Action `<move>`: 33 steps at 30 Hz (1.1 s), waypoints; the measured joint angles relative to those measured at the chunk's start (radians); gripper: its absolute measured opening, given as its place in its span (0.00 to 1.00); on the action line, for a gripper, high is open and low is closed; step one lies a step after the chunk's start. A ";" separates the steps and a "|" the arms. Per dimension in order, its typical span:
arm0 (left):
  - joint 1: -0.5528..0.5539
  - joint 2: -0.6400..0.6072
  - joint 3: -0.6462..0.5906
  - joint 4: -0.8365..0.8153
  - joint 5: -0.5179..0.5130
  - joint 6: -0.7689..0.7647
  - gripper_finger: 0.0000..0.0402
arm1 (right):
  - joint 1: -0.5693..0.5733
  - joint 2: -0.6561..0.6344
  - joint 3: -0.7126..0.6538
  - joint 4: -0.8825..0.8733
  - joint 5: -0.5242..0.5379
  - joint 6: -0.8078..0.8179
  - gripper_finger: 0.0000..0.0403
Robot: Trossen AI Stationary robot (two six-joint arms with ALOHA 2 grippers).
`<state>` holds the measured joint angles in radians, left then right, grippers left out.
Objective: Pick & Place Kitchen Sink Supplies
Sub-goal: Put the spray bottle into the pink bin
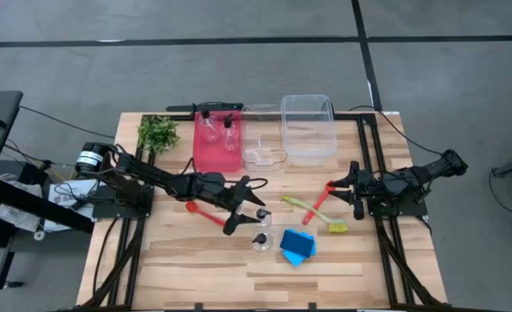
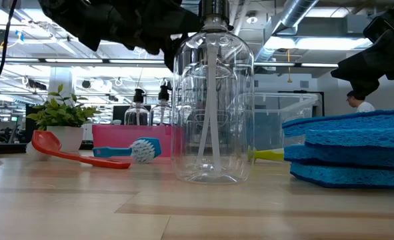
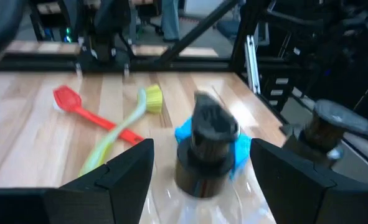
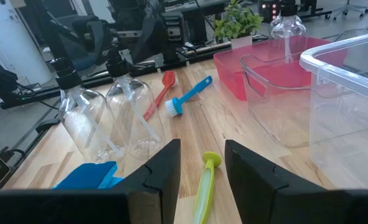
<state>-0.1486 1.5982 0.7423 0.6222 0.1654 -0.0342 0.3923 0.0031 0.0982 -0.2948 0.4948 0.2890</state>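
Wooden tabletop [image 1: 204,269] carried a clear bin [image 1: 307,130] and a red bin [image 1: 216,143] at the back, the red one holding two clear bottles [image 1: 218,130]. Two more bottles [image 1: 262,230] stood near the front centre, just beside stacked blue sponges [image 1: 297,246]. The left gripper [image 1: 249,206] hovered at the farther front bottle's cap, fingers spread wide, gripping nothing. The right gripper [image 1: 342,191] waited at the right edge, parted and empty, near a yellow-green brush [image 1: 314,215].

Two dark, jointed arms trail black cables; each hand [image 1: 249,206] has angular black fingers.
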 joint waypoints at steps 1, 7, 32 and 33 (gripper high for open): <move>0.000 0.000 0.005 0.001 0.000 0.001 0.67 | 0.000 0.000 0.000 0.000 0.000 0.000 0.30; 0.000 0.052 0.050 0.006 0.028 -0.007 0.67 | 0.000 0.000 0.000 0.000 0.000 0.000 0.30; 0.005 0.081 0.067 0.038 0.022 -0.031 0.43 | 0.000 0.000 0.000 0.000 0.000 0.000 0.30; 0.005 0.081 0.067 0.039 0.022 -0.031 0.41 | 0.000 0.000 0.000 0.000 0.000 0.000 0.30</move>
<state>-0.1436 1.6794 0.8089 0.6609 0.1875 -0.0650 0.3920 0.0031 0.0982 -0.2947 0.4947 0.2890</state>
